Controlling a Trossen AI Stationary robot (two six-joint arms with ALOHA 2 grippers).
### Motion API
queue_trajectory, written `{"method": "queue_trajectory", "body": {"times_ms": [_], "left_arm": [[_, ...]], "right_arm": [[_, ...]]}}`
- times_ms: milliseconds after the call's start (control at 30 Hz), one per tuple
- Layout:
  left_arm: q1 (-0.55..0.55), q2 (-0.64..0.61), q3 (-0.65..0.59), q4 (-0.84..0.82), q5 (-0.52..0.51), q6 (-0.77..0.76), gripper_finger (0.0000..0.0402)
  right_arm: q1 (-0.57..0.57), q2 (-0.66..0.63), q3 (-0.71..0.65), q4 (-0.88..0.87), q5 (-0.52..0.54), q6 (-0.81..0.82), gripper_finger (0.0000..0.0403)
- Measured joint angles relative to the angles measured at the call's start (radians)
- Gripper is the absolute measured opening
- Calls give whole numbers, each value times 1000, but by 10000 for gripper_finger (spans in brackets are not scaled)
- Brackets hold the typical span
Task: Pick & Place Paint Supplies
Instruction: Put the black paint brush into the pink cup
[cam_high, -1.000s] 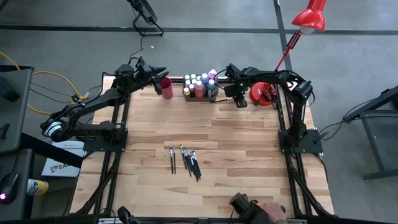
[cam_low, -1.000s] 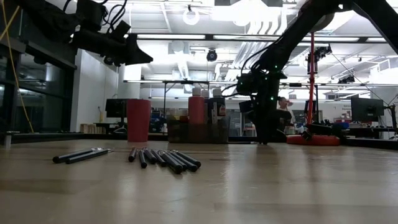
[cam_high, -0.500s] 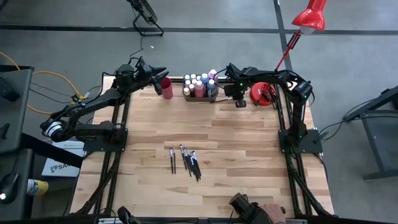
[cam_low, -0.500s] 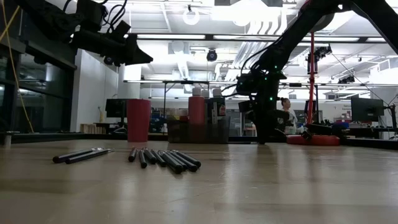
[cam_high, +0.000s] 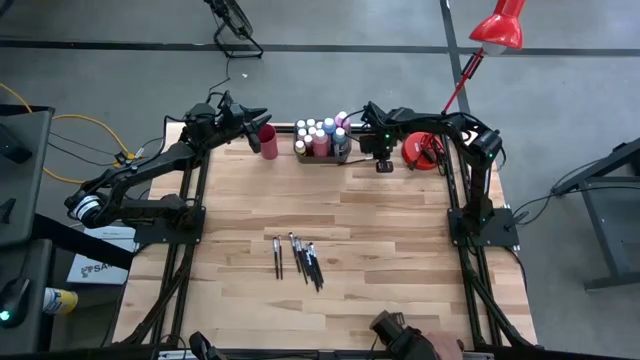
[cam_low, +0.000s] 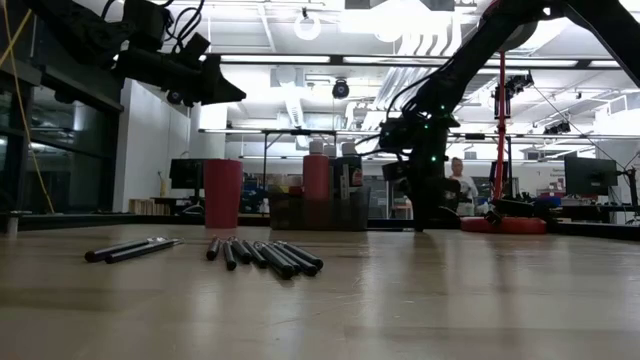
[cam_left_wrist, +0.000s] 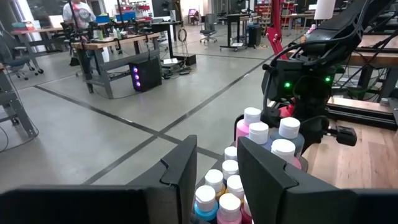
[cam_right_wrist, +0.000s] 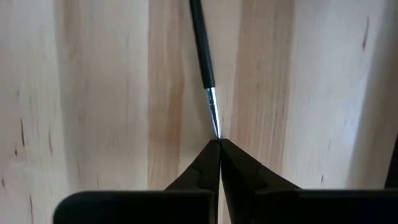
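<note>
No legible text is found in any view. A white box (cam_high: 93, 268) on the floor beside the left arm's base carries dark lettering starting with what looks like "SA", but the rest is cut off and cannot be read. Labels on the paint bottles (cam_left_wrist: 258, 134) are too small or turned away to be made out.

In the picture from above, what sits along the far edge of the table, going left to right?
Left tool → red cup → tray of paint bottles → right tool → red lamp base.
</note>
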Motion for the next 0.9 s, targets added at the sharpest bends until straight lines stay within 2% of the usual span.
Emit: {"method": "queue_trajectory", "body": {"times_ms": [233, 467, 700, 900], "left_arm": [[0, 0, 0, 0, 0, 0, 113], [0, 0, 0, 0, 1, 0, 113], [0, 0, 0, 0, 1, 3, 113], [0, 0, -1, 0, 17, 32, 113]], "right_arm": [[7, -50, -5, -56, 20, 117, 3], [44, -148, -5, -185, 21, 209, 3], [98, -212, -4, -399, -30, 330, 3], [170, -266, -5, -544, -155, 493, 3]]}}
